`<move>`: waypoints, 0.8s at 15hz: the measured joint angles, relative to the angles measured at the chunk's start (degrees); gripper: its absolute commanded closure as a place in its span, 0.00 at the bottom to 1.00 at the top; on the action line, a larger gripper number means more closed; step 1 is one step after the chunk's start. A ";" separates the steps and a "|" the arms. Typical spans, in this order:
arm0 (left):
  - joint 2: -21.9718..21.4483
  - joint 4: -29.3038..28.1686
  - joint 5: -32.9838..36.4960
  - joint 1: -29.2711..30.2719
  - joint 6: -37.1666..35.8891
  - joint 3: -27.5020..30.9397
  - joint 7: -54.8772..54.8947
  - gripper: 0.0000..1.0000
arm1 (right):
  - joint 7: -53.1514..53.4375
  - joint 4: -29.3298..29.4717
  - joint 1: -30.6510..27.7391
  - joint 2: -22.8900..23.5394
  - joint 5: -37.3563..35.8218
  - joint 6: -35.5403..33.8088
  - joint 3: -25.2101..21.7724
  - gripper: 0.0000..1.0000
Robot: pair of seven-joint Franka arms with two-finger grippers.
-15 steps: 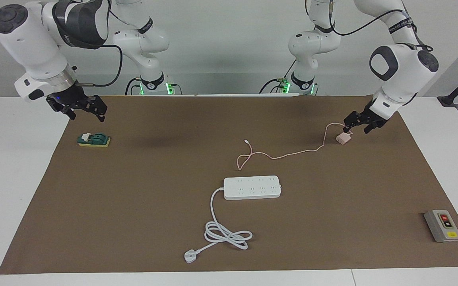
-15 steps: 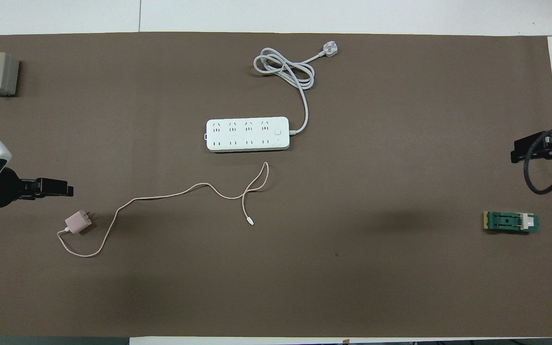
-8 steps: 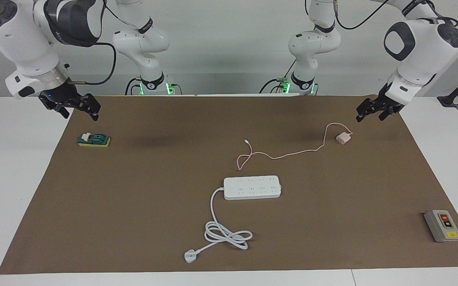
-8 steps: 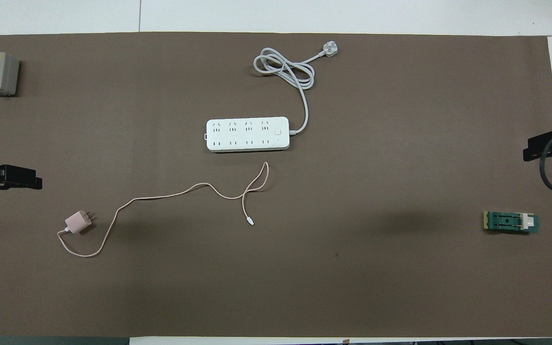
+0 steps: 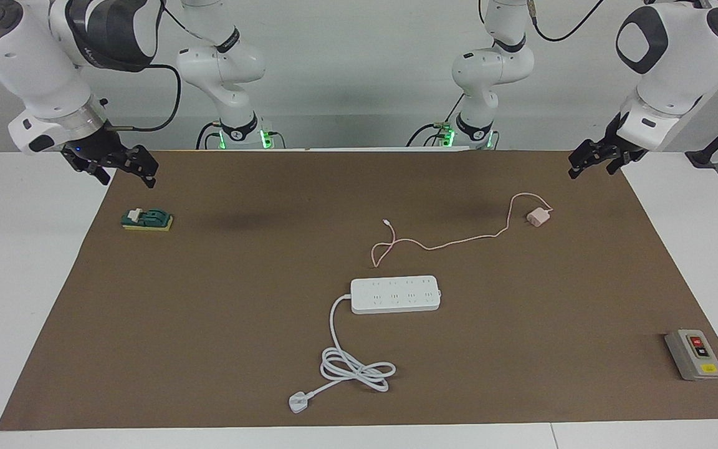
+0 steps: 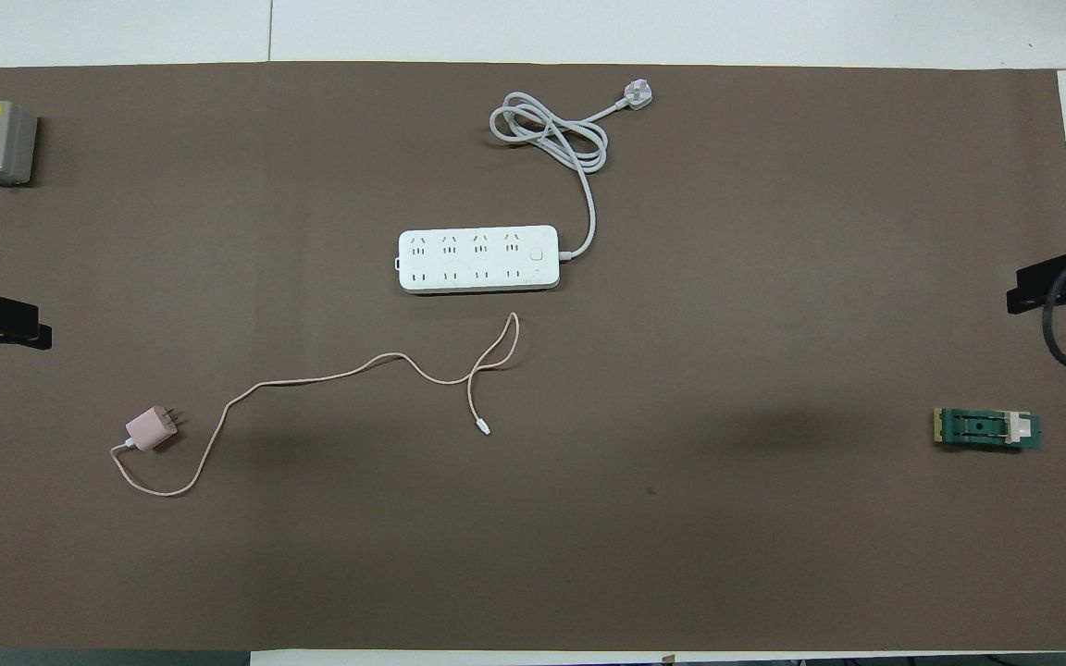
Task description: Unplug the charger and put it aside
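The charger [image 5: 538, 217] lies on its side on the brown mat [image 5: 209, 299], toward the left arm's end of the table and nearer to the robots than the power strip [image 5: 396, 294], well apart from it. Its 2 prongs stick out free in the overhead view, in no socket, and its thin pink cable [image 5: 459, 240] trails loosely across the mat toward the middle, the small free connector ending well short of the strip. Every socket on the strip is bare.

A second ago the left gripper [image 5: 596, 161] hung right over the charger with its fingertips well above it; now it is up and away, over the mat's edge at its own end, jaws spread wide and holding nothing. The charger has not shifted through that retreat, so it was let go cleanly and stays where it was laid. The right gripper [image 5: 117, 166] has also drawn back a little, up and toward its own end, and hangs above the mat's edge near the green block [image 5: 147, 219]; its jaws look parted and nothing is in them.

Judged from this, the task looks finished: the charger is unplugged and set aside, and both arms seem to be pulling back to rest. Nothing calls for another grasp, unless the cable's nearness to the strip counts as not aside enough
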 measured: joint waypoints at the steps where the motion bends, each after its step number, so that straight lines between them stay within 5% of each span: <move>1: 0.57 0.60 0.03 0.00 -0.10 -0.03 0.00 0.00 | 0.00 0.00 -0.01 0.00 0.00 0.00 -0.02 0.00; 12: 1.43 1.59 0.22 -0.88 -0.06 -0.17 0.00 0.00 | 0.00 0.03 0.08 0.00 0.04 0.00 0.06 0.00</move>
